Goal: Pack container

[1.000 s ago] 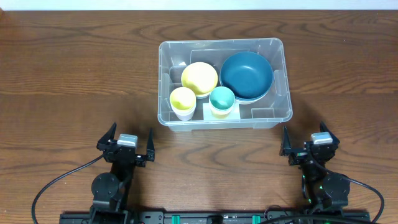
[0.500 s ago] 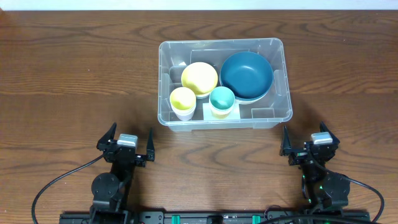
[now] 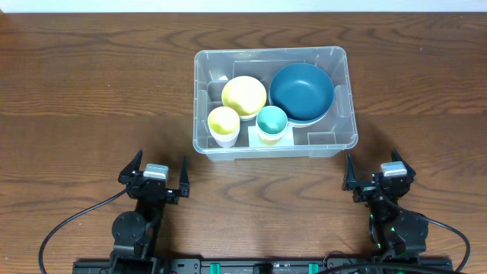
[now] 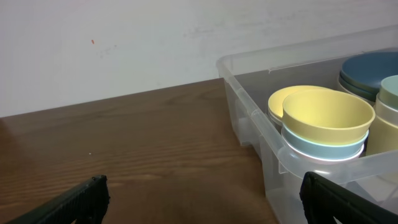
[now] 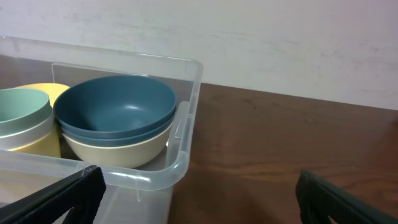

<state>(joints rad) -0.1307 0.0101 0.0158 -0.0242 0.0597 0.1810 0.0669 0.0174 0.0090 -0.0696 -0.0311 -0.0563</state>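
The clear plastic container [image 3: 272,52] stands at the table's centre. Inside it are a dark blue bowl [image 3: 301,91], a yellow bowl [image 3: 243,95], a yellow cup [image 3: 224,122] and a teal cup [image 3: 271,120]. My left gripper [image 3: 160,169] rests near the front edge, left of the container, open and empty. My right gripper [image 3: 373,169] sits open and empty at the front right. In the left wrist view the container's near corner [image 4: 249,115] is ahead on the right of the left gripper [image 4: 202,193]. The right wrist view has the container's corner [image 5: 186,149] ahead on the left of the right gripper [image 5: 198,186].
In the right wrist view the blue bowl [image 5: 115,106] sits stacked on a cream bowl [image 5: 118,149]. Dark wood table [image 3: 91,91] spreads to both sides of the container. A white wall [image 4: 124,43] rises behind the table's far edge. Black cables trail from both arm bases at the front.
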